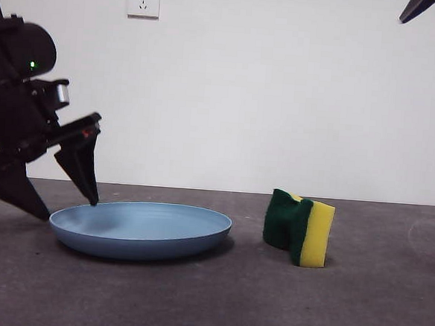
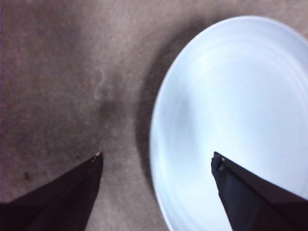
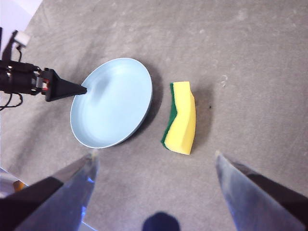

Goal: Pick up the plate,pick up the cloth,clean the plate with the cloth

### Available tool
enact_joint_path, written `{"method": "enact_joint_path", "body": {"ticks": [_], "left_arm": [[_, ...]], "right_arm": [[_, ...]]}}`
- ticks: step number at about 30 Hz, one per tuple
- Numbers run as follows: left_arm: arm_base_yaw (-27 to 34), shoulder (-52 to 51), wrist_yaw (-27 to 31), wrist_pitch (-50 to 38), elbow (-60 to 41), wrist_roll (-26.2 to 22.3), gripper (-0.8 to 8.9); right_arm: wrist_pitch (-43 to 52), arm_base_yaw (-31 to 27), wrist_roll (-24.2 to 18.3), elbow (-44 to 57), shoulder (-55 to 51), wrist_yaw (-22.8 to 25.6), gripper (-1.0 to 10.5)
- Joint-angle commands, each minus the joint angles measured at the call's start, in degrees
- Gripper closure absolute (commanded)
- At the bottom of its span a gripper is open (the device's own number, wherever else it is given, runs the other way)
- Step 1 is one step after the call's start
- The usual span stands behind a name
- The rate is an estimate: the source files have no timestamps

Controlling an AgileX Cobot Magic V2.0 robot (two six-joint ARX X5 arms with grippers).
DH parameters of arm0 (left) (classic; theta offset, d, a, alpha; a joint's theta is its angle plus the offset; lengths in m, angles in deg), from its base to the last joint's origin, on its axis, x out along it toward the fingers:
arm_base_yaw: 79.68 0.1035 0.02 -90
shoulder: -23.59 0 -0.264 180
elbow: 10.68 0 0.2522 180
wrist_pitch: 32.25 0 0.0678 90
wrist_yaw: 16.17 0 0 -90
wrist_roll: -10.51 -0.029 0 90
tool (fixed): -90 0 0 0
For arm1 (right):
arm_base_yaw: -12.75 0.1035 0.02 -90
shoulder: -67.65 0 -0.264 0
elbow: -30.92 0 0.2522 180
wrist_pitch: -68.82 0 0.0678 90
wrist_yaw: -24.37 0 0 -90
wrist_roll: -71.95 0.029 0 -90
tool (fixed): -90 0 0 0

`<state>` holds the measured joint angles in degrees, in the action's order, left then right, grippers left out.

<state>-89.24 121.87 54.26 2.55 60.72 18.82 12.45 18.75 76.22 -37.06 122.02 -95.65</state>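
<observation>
Sponge [image 1: 300, 228] beside plate [image 1: 140, 229], left claw [image 1: 71, 207] astride rim

The plate [image 1: 140, 228] is looking like smooth matte plastic, the cloth [image 1: 299, 227] is showing spongy yellow foam plus a rough green scouring layer, and the table [image 1: 371, 308] is looking like fuzzy grey felt.

black left gripper [image 1: 72, 209] with pointed jaws, green light, red marking.
</observation>
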Motion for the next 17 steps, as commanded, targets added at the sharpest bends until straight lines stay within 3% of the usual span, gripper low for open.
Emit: {"method": "enact_joint_path", "body": {"ticks": [1,7,11,17], "left_arm": [[-0.63,1.42,0.09,-0.81,-0.04,0.59,4.42],[-1.4,3.34,1.77,-1.64,-0.04,0.68,4.85],[-1.38,3.34,1.46,-1.66,-0.04,-1.14,8.45],[-1.38,1.64,1.46,-1.22,0.24,-2.25,8.21]], "right_arm": [[0.13,0.13,0.37,-0.17,0.0,-0.07,5.4],[0.13,0.13,0.37,-0.17,0.0,-0.07,5.4],[0.22,0.17,0.35,-0.17,0.02,-0.09,5.4],[2.6,4.63,0.31,-0.17,2.08,-0.11,5.4]]}}
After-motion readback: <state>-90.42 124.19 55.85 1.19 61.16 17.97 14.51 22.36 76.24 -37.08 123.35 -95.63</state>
